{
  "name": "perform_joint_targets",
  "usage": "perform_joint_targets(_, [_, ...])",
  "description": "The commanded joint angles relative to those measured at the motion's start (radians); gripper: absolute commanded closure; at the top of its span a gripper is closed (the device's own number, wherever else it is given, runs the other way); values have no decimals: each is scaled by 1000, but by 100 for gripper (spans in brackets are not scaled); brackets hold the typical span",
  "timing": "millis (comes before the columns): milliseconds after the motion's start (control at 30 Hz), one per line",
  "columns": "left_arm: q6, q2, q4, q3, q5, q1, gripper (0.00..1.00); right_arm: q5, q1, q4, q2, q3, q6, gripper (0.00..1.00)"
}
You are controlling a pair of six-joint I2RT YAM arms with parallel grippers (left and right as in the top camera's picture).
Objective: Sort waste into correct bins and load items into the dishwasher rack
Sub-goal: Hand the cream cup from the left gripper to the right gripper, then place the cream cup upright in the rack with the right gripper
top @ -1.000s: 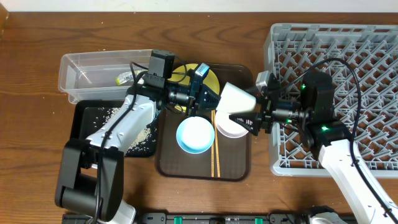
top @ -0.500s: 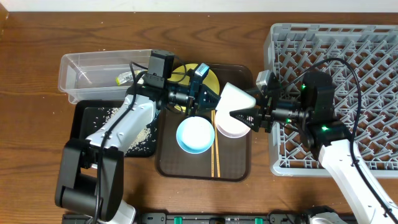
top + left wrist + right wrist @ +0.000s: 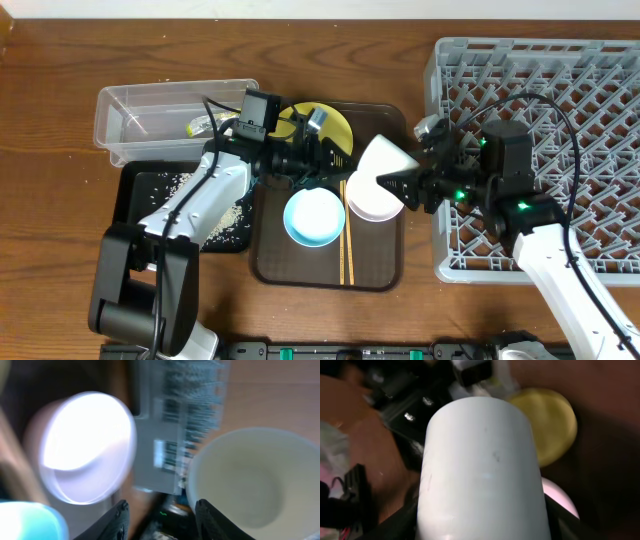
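Right pincer (image 3: pixel 395 182), seen from overhead, is clamping the small white cup (image 3: pixel 383 160), holding it clear of the white bowl (image 3: pixel 372 205) just beneath, probably for carrying to the dishwasher rack (image 3: pixel 600 100) behind it. Left wrist: left pincer (image 3: pixel 162 515) is standing spread and empty, with the cup just ahead. Right wrist: the cup is filling the jaws, yellow plate (image 3: pixel 547 420) lying beyond.

The overhead camera looked straight down on the whole brown wooden table (image 3: pixel 60 60), with the grey pegged plastic crate (image 3: pixel 560 90) at frame right. Both wrist cameras sat very close, blurred, facing each other. All three views shared the small white cup (image 3: pixel 385 160).
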Motion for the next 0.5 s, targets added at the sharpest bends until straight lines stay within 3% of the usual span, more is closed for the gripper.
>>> perform_joint_targets(0, [140, -17, -41, 11, -203, 19, 52, 166, -36, -108, -47, 85, 20, 51])
perform_joint_targets(200, [236, -138, -189, 11, -415, 48, 52, 411, -150, -530, -66, 311, 55, 57])
perform_joint_targets(467, [249, -298, -320, 11, -670, 49, 52, 644, -345, -848, -66, 494, 121, 69])
